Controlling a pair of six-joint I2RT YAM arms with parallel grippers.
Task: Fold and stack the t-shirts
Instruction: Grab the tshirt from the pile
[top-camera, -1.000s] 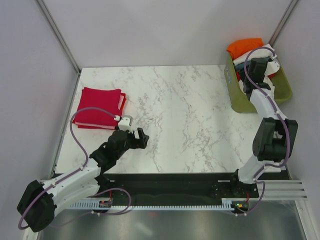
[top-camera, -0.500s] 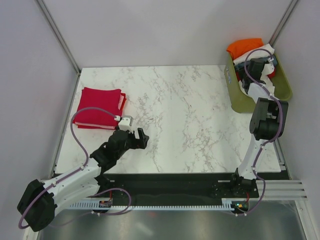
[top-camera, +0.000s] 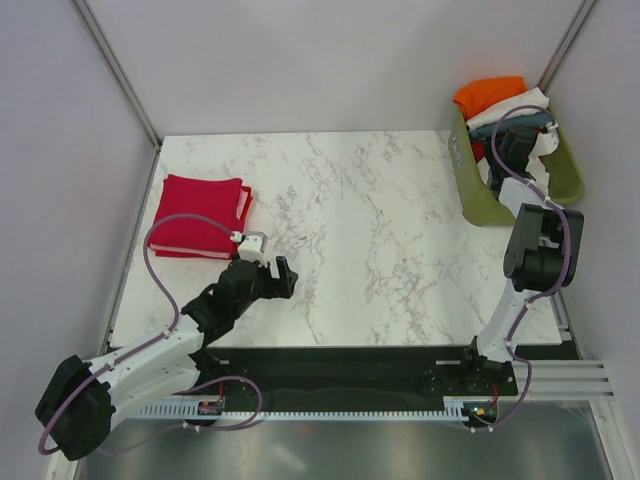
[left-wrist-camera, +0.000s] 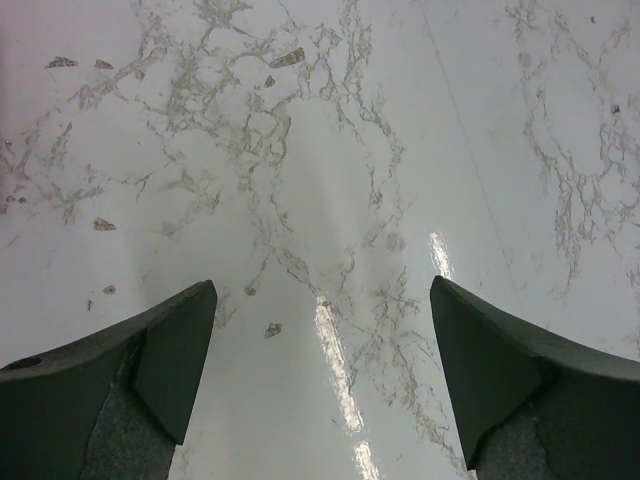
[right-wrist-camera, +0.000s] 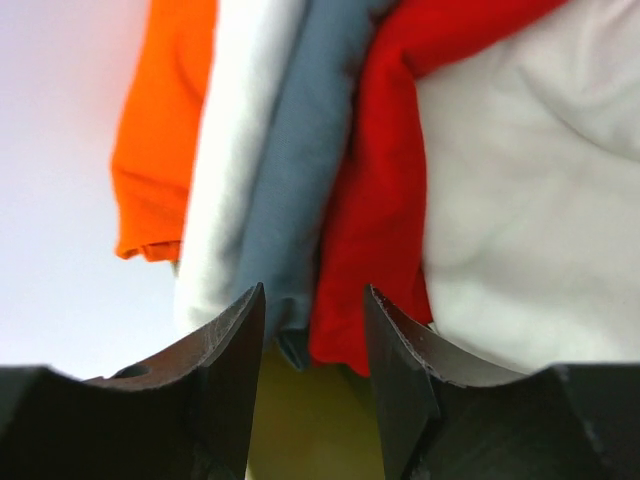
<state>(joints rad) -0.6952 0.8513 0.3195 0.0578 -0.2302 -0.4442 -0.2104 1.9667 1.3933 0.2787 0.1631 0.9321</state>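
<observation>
A crimson red t-shirt (top-camera: 200, 215), folded to a rectangle, lies at the table's far left. An olive-green basket (top-camera: 478, 196) at the far right holds an orange tee (top-camera: 488, 93), white tees (right-wrist-camera: 525, 230), a slate blue-grey tee (right-wrist-camera: 300, 190) and a red tee (right-wrist-camera: 385, 190). My right gripper (right-wrist-camera: 314, 310) is over the basket, jaws partly open around the hanging edges of the blue-grey and red tees, not closed on them. My left gripper (left-wrist-camera: 322, 330) is open and empty, low over bare marble near the table's front left (top-camera: 272, 277).
The marble table (top-camera: 380, 230) stretches between the folded shirt and the basket. Grey walls enclose the back and sides. The basket stands at the far right edge against the corner post.
My right arm has stretched out and its gripper has moved further back over the basket, close to the shirts. The left arm has stayed put.
</observation>
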